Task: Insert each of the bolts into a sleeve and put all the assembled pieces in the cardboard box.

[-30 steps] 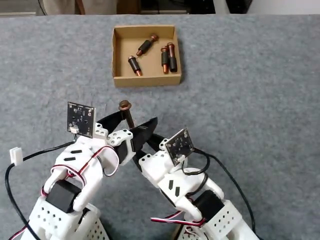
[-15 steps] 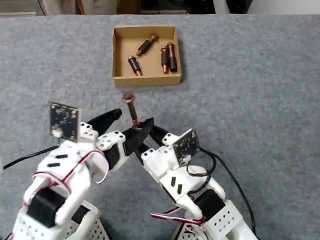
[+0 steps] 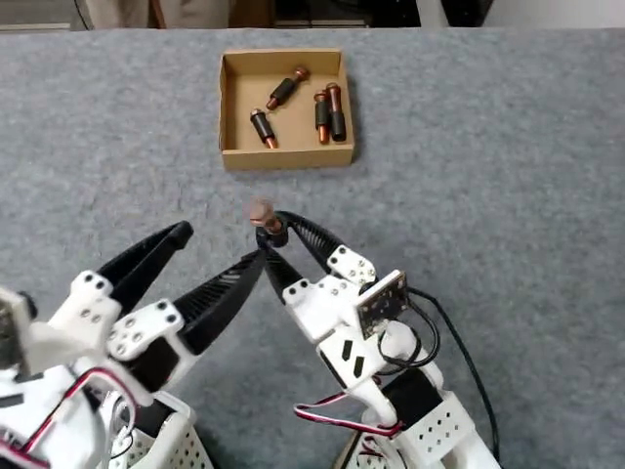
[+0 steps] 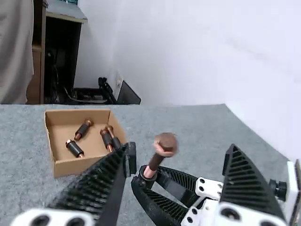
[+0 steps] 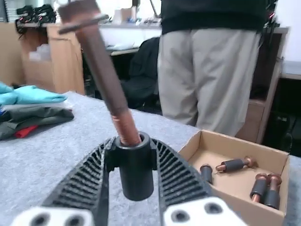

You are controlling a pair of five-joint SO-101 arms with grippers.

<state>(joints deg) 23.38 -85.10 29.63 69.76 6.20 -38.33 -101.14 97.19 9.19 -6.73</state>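
Note:
My right gripper (image 5: 135, 147) is shut on a black sleeve (image 5: 136, 172), held upright above the grey table. A copper bolt (image 5: 96, 56) stands in the sleeve, its shaft partly in and its head tilted up. In the high view the bolt's head (image 3: 261, 213) sits just in front of the cardboard box (image 3: 230, 109). My left gripper (image 3: 221, 244) is open beside it, fingers spread wide and touching nothing. In the left wrist view the bolt (image 4: 160, 149) and sleeve show between my two black fingers (image 4: 101, 186). Several assembled pieces (image 3: 327, 112) lie in the box.
The box (image 4: 61, 165) stands at the far middle of the grey felt table (image 3: 508, 176). A person stands behind the table in the right wrist view. Both arm bases crowd the near edge.
My left gripper stayed wide open and pulled back toward the near left. The right gripper kept the sleeve with the bolt in it and swung slightly right.

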